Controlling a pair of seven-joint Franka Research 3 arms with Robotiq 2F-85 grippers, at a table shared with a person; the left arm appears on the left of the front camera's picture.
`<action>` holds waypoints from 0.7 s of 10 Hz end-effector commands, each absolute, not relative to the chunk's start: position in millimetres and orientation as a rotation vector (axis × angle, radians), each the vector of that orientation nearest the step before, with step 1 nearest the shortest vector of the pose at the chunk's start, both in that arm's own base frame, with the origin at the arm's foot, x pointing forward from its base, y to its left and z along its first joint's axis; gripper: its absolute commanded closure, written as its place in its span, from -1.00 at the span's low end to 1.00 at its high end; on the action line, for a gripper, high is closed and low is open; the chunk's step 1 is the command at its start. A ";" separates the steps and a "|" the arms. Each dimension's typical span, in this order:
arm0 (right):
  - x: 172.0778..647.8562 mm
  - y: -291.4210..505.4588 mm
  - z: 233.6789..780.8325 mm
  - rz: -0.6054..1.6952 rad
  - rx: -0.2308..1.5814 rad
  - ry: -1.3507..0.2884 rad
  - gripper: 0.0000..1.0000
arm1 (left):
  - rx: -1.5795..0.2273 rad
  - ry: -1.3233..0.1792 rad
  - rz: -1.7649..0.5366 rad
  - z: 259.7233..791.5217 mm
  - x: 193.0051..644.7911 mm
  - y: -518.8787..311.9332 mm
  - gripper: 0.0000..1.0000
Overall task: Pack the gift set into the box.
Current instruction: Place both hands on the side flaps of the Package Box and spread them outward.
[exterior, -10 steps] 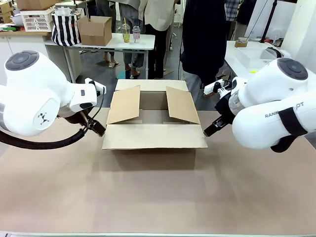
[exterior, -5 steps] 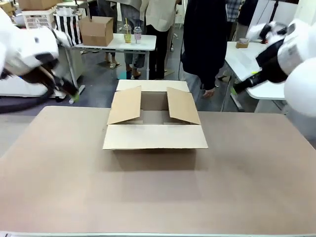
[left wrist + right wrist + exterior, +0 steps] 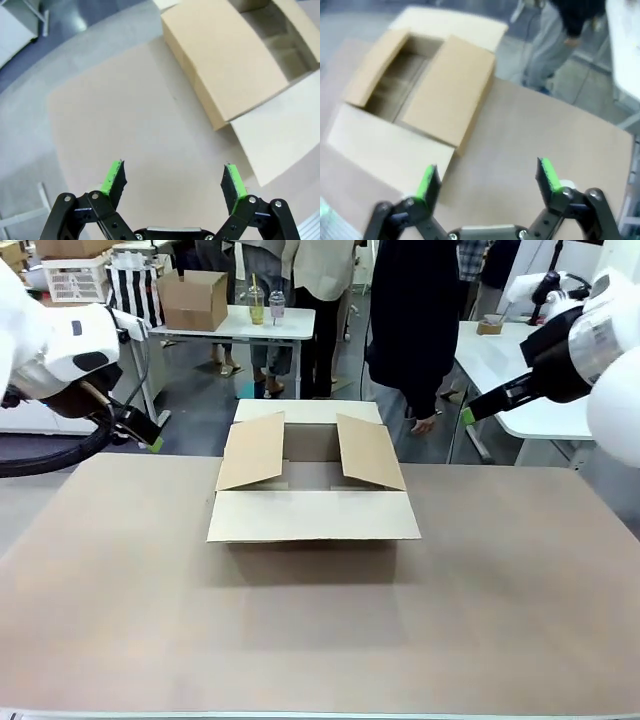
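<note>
Two empty, wide-open grippers: left gripper (image 3: 150, 438) upper left, right gripper (image 3: 470, 415) upper right; box (image 3: 313, 516) centred between, long axis sideways, neither nearer.

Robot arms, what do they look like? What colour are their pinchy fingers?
Both are fat, round and glossy white: the left arm and the right arm. A thick black cable runs along the left one. The left gripper and right gripper are black, each with two fingers tipped in bright green pads.

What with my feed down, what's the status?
Left claw open, right claw open, both off the box. Box open. Person stands beyond it.
</note>
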State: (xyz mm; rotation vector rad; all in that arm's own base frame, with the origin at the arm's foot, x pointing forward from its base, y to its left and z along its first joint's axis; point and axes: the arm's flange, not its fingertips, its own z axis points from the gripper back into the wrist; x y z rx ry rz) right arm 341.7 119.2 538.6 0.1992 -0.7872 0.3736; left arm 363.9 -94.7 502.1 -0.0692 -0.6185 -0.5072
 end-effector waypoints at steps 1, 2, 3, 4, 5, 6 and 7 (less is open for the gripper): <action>333.7 107.5 555.6 0.185 0.667 -0.684 -1.00 | -0.308 -0.517 -0.571 518.9 365.4 -82.4 -1.00; 330.2 89.0 560.4 0.085 0.911 -0.629 -1.00 | -0.402 -0.331 -0.406 531.6 371.7 -84.4 -1.00; 327.9 68.3 557.4 -0.037 1.022 -0.606 -1.00 | -0.566 -0.314 -0.300 536.8 374.7 -70.4 -1.00; 324.6 48.2 549.1 -0.088 1.074 -0.618 -1.00 | -0.756 -0.300 -0.242 536.3 376.1 -49.0 -1.00; 320.9 31.4 540.6 -0.132 1.103 -0.647 -1.00 | -0.938 -0.344 -0.167 530.5 376.3 -24.7 -1.00; 320.8 16.6 531.1 -0.152 1.128 -0.680 -1.00 | -1.083 -0.385 -0.082 523.1 374.8 -4.0 -1.00; 323.5 17.9 523.7 -0.101 1.063 -0.730 -1.00 | -1.015 -0.398 0.053 518.9 377.9 -4.3 -1.00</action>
